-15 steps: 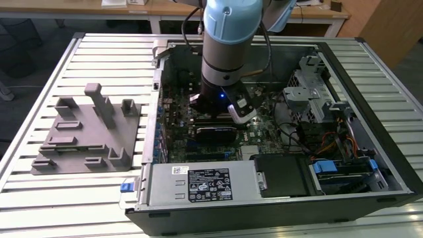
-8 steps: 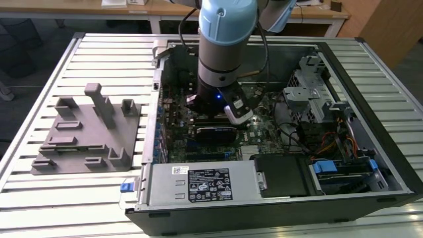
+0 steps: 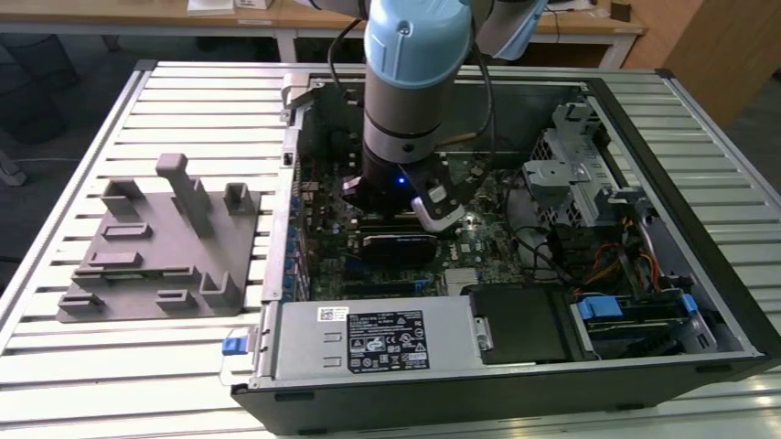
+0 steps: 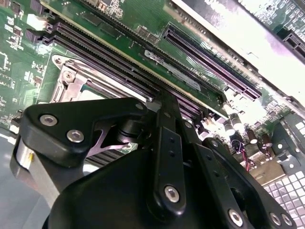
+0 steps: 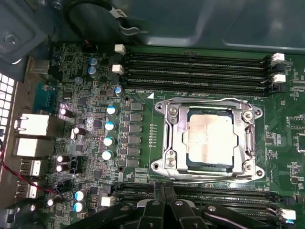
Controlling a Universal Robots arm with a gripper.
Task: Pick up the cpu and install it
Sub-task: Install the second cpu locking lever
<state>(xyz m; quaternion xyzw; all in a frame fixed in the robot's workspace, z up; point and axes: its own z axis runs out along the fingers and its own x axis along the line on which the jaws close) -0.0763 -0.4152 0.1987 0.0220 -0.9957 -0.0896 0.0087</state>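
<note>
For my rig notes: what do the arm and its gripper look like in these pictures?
The arm has a pale blue joint cover above a grey and silver cylinder, then a black wrist section with a small blue light. A black cable runs down beside it. In both wrist views the gripper is matte black, built of flat linkage bars joined by silver screws.

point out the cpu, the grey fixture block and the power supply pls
Pale silver square cpu [image 5: 209, 141]: first wrist view, centre of its metal top, sitting in the socket frame.
Grey plastic fixture block [image 3: 159, 261]: exterior view, flat base among its posts.
Grey metal power supply box [image 3: 366, 337]: exterior view, its top face.
</note>
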